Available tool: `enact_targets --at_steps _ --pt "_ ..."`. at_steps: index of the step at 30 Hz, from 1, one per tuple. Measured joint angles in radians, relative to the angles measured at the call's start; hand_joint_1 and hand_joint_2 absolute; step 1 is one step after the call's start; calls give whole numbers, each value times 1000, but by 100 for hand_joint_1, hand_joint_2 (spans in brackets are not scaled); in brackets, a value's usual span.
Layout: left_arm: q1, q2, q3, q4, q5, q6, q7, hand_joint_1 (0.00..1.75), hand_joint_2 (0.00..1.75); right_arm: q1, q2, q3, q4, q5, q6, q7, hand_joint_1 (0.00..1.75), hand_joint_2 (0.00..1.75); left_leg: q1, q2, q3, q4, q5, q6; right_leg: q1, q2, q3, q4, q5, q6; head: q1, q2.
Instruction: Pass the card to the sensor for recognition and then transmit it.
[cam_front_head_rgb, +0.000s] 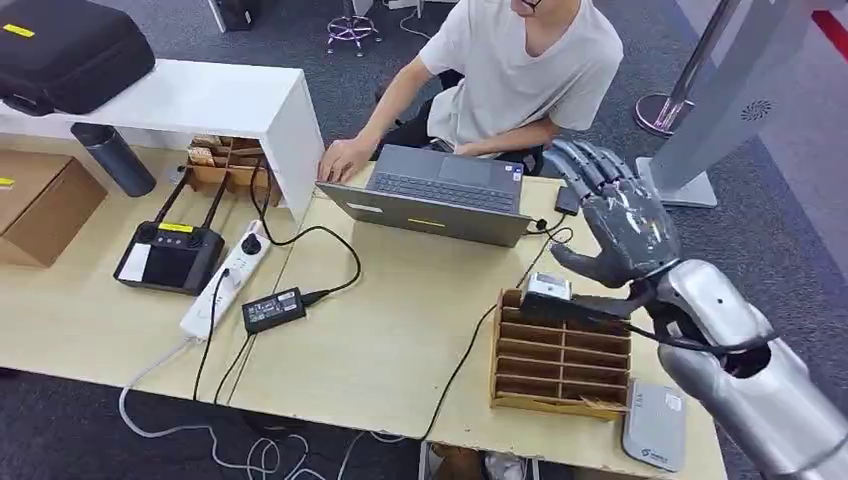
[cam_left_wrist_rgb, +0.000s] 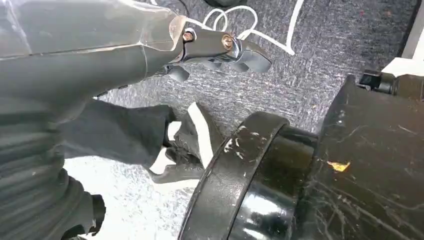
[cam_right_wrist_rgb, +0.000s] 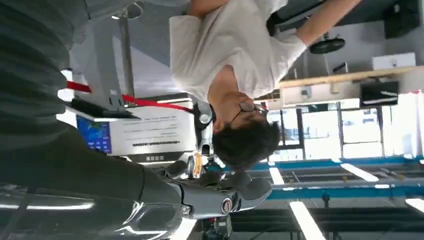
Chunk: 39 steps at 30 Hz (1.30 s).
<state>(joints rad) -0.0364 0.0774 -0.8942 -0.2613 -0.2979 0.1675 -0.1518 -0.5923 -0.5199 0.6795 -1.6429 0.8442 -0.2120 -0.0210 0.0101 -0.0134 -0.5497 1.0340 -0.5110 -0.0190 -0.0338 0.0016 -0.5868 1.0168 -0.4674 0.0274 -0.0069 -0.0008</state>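
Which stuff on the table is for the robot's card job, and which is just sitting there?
For the job:
right hand
wooden card rack
grey card reader

Just lying about:
laptop
power strip
black remote controller
cardboard box
black case

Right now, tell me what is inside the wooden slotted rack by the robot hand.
The wooden rack shows no card. The slots look empty, though their depths stay shadowed.
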Motion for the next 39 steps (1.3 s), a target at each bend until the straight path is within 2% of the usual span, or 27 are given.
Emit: enact_targets --at_steps 4,10,16,26,30,39 --pt "12 -1 20 0 0 1 -13 0 175 143 -21 -80 -104 18 -59 -9 0 175 0 0 0 0 0 0 0 1 0 0 0 0 0 0" --pt "19 -3 35 0 0 1 -20 0 175 271 -33 -152 -186 29 -78 -21 0 175 0 1 0 0 0 0 0 1 0 0 0 0 0 0" --pt "32 -4 52 0 0 11 -36 0 175 446 -35 -231 -258 37 -135 -38 0 175 0 1 -1 0 0 0 0 1 0 0 0 0 0 0" --pt "36 -4 59 0 0 26 -41 0 175 657 -24 -306 -307 41 -150 -44 0 175 0 1 -1 0 0 0 0 1 -1 0 0 0 0 0" --pt "37 -4 60 0 0 29 -41 0 175 706 -11 -320 -307 47 -153 -45 0 175 0 1 -1 0 0 0 0 1 -1 0 0 0 0 0" --pt "37 -4 61 0 0 30 -41 0 175 734 4 -326 -307 47 -149 -45 0 175 0 2 -1 0 0 0 0 1 -1 0 0 0 0 0"
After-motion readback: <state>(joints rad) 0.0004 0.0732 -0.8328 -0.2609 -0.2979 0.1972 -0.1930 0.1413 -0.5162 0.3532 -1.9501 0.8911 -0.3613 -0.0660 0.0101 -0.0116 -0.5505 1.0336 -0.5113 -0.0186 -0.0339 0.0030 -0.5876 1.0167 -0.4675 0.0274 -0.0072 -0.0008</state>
